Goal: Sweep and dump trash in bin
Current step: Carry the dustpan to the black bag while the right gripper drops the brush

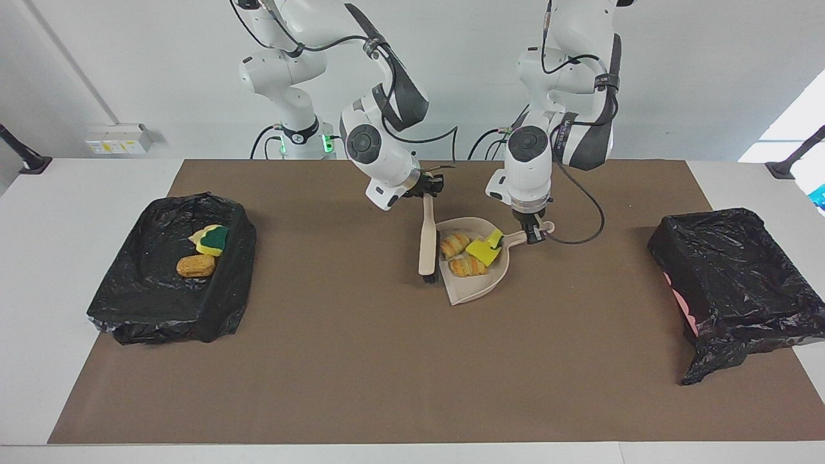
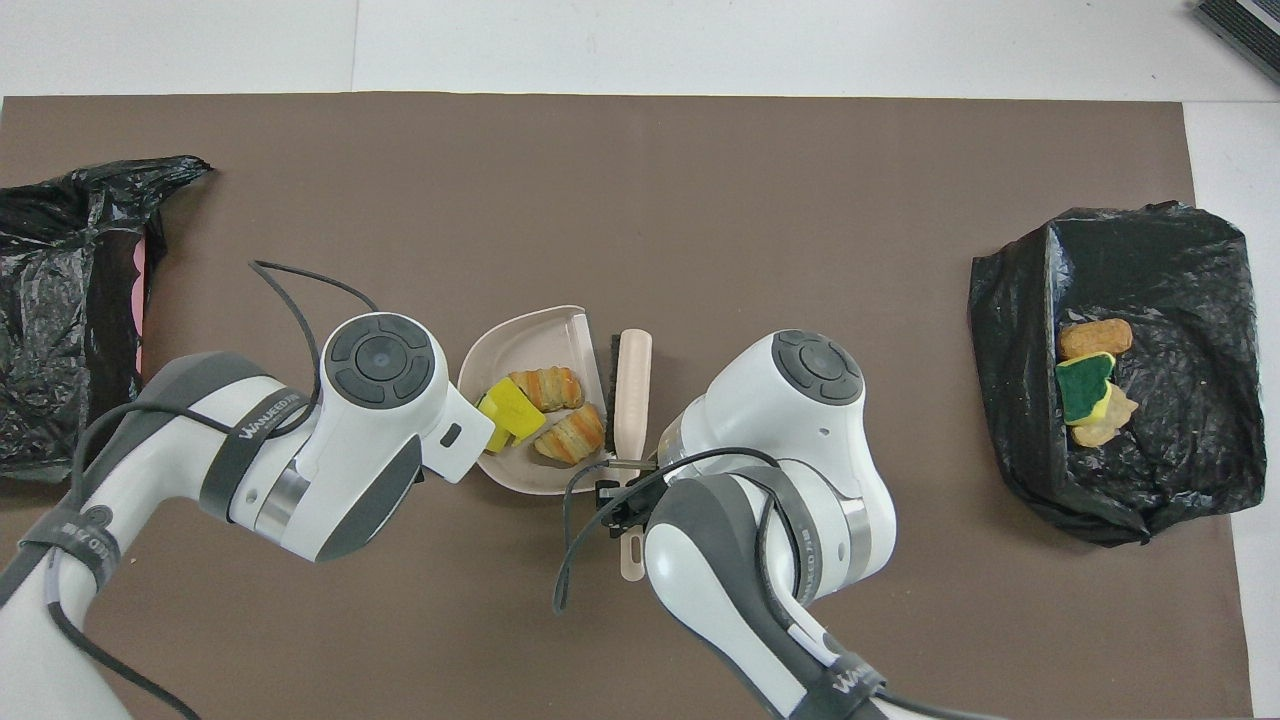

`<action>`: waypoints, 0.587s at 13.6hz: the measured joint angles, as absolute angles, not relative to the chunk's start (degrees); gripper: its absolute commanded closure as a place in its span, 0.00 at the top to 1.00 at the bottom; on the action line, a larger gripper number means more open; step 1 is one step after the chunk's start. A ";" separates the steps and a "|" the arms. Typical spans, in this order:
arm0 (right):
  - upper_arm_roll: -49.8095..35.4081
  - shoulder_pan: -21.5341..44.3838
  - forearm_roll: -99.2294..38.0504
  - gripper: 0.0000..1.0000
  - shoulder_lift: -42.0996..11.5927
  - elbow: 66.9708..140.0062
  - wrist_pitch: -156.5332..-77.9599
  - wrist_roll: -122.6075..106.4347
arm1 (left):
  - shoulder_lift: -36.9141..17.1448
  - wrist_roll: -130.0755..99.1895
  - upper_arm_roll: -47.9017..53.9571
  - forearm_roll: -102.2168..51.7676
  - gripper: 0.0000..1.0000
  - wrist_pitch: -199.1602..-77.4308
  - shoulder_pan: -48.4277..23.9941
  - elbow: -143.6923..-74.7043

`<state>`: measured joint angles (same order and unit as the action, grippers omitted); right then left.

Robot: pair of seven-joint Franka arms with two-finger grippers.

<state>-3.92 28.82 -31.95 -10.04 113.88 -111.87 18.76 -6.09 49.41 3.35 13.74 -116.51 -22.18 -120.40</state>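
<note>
- Standing nearest the robots, upper centre of the facing view: the right gripper (image 1: 428,191), fingers closed on the handle of the beige brush (image 1: 427,238), which is held nearly level with its black bristles facing the dustpan.
- Beside it, toward the left arm's end: the left gripper (image 1: 533,231), fingers clamped on the handle end of the beige dustpan (image 1: 477,287); the pan's open mouth faces the brush.
- Centre of both views: the brush head lies along the dustpan's open edge, touching or just beside it; which, I cannot tell.
- Inside the dustpan: two golden-brown bread-like lumps (image 2: 548,388) side by side, and a yellow sponge chunk (image 2: 508,412) toward the handle, its green back just showing in the facing view.
- Under everything: the brown mat (image 1: 361,374) covering most of the white table (image 1: 38,270).
- Left edge of the facing view, right edge of the overhead view: a black-lined bin (image 1: 155,303) at the right arm's end, holding one bread-like lump (image 1: 195,265) and a green-backed sponge (image 1: 213,239) resting on a pale scrap.
- Right edge of the facing view: a second black-lined bin (image 1: 741,283) at the left arm's end, a strip of pink showing under the liner.
</note>
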 measured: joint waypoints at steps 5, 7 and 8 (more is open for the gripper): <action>-4.24 29.70 -20.15 0.00 -4.68 113.31 -99.68 29.12 | -4.98 60.08 3.12 13.74 0.00 -116.75 -16.75 -118.66; -4.63 33.32 -19.48 0.00 -1.45 118.09 -100.64 32.91 | -3.07 65.66 2.94 13.74 0.00 -116.73 -13.19 -117.93; -4.83 35.05 -19.33 0.00 0.22 121.04 -102.70 34.96 | -1.93 68.13 2.91 13.74 0.00 -116.72 -11.07 -117.62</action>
<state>-4.83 35.05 -19.33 0.22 121.04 -102.70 34.96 -1.93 68.13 2.91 13.74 -116.72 -11.07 -117.62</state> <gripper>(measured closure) 0.727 0.678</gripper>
